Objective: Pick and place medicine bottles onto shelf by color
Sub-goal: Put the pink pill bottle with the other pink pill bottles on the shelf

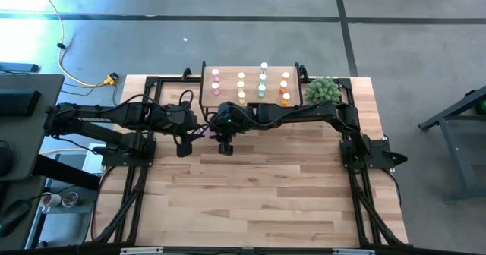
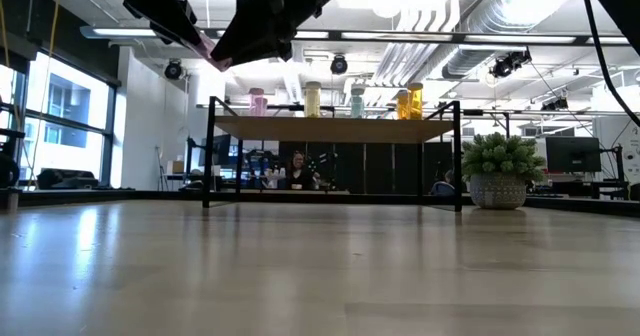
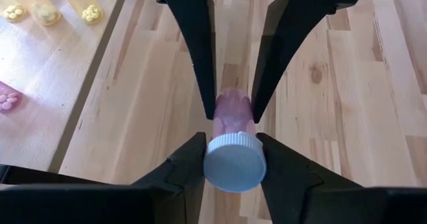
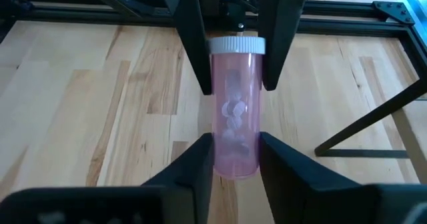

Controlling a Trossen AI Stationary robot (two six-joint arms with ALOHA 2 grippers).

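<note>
A pink medicine bottle (image 4: 235, 117) with a white cap (image 3: 233, 161) is held in the air between my two grippers, in front of the shelf's left end. My left gripper (image 3: 233, 164) is shut on its cap end. My right gripper (image 4: 237, 161) is opening at its bottom end. The two grippers meet nose to nose in the high view, my left gripper (image 1: 190, 132) beside my right gripper (image 1: 216, 130). The shelf (image 1: 228, 96) stands at the table's far edge and carries pink (image 1: 216, 77), yellow (image 1: 241, 84), green (image 1: 263, 80) and orange (image 1: 285, 88) bottles, each colour in its own row, standing upright. My left gripper pinches the bottle's white cap (image 3: 212, 159) between its two fingers, one on each side of the cap's rim. The fingers slant down from the table's left, along the bottle. The bottle is lifted clear of the table. My right gripper has the pink body near its bottom end (image 4: 235, 165) between its two fingers. The fingers come from the table's right, along the bottle. The bottle lies between the two grippers, clear of the table, with pills showing inside.
A green potted plant (image 1: 322, 90) stands right of the shelf. Black frame rails (image 1: 144, 145) run along the table's left and right sides. Bare wooden tabletop (image 1: 258, 202) stretches toward the near edge. A person sits in the room beyond the shelf (image 2: 297, 171).
</note>
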